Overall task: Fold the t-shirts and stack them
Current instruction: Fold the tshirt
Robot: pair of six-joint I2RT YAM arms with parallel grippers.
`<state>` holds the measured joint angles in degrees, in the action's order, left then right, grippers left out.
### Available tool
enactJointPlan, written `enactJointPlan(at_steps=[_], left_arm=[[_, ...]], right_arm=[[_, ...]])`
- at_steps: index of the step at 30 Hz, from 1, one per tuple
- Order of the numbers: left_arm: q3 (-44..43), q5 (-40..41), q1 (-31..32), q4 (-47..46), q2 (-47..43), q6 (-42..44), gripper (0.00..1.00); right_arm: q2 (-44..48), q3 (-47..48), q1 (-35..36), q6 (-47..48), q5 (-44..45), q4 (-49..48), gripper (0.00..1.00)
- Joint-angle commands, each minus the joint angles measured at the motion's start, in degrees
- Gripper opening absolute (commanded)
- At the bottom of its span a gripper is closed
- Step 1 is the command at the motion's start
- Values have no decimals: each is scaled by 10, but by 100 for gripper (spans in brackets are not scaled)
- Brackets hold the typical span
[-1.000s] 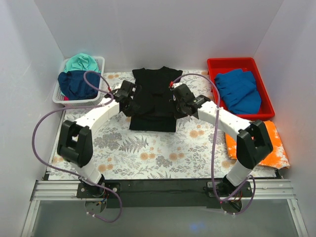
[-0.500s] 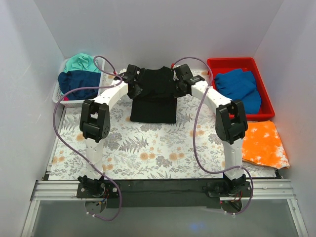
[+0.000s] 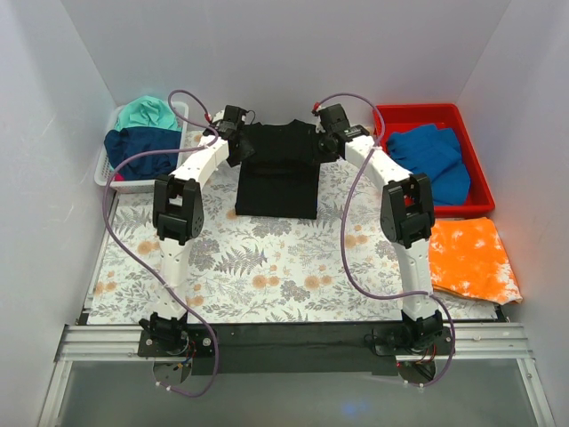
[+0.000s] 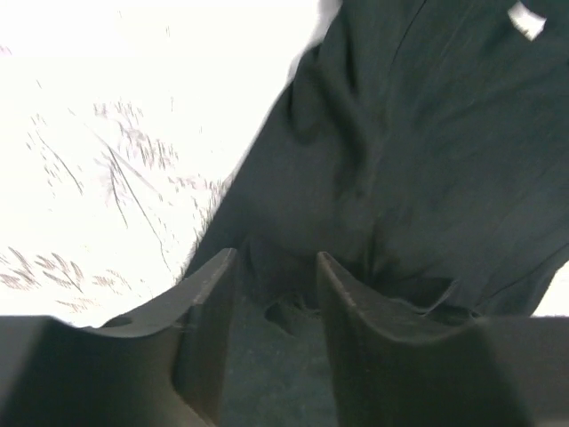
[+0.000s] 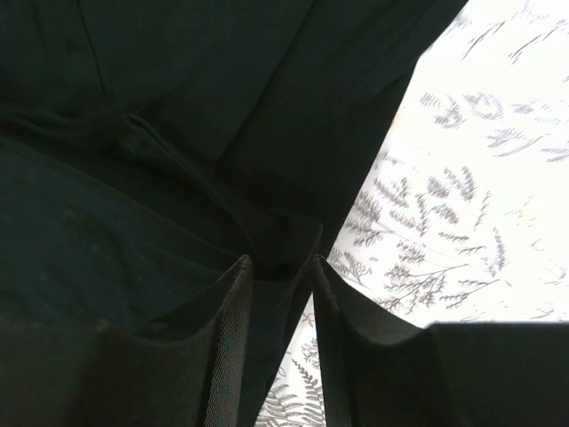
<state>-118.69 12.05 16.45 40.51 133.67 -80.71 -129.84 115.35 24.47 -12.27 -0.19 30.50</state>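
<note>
A teal t-shirt and a navy t-shirt are held in the white basket, a blue t-shirt in the red tray, and the black t-shirt is laid between them on the flowered table cloth, its left and right sides beneath the parted jaws of the left gripper and right gripper.
</note>
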Motion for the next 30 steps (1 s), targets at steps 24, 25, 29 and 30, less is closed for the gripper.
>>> enactJointPlan(at_steps=[24,25,29,30], left_arm=[[384,-152,-1,-133,-247,42,39],[393,-163,-1,-148,-244,43,39],[392,-160,1,-149,-220,53,37],[395,-157,2,-143,-214,55,37]], right_arm=[[145,-257,86,-28,-59,-68,39],[140,-257,87,-29,-62,-71,39],[114,-254,88,-29,-76,-70,38],[114,-265,88,-30,-77,-70,37]])
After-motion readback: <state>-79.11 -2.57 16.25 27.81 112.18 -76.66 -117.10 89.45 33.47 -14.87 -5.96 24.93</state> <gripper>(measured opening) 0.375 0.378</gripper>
